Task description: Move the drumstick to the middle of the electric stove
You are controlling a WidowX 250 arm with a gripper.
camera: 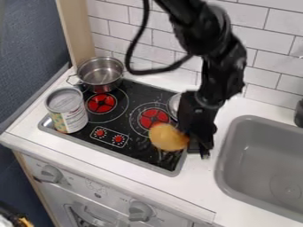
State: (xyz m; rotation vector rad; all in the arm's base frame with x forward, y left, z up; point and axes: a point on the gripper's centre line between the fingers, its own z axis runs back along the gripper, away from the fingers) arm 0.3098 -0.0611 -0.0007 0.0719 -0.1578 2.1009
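The gripper (pixel 198 139) hangs over the right edge of the electric stove (pixel 142 153), shut on the drumstick by its narrow end, which the black fingers hide. The drumstick (pixel 167 136) is orange-brown, and its rounded end points left, over the stove's right half. It overlaps the lower edge of the right red burner (pixel 154 118) in the view. Whether the drumstick touches the black stove top, I cannot tell.
A metal pot (pixel 100 75) stands at the stove's back left, with a can (pixel 67 110) in front of it at the left edge. A silver round object (pixel 174 105) lies partly behind the gripper. The grey sink (pixel 260 166) is at right.
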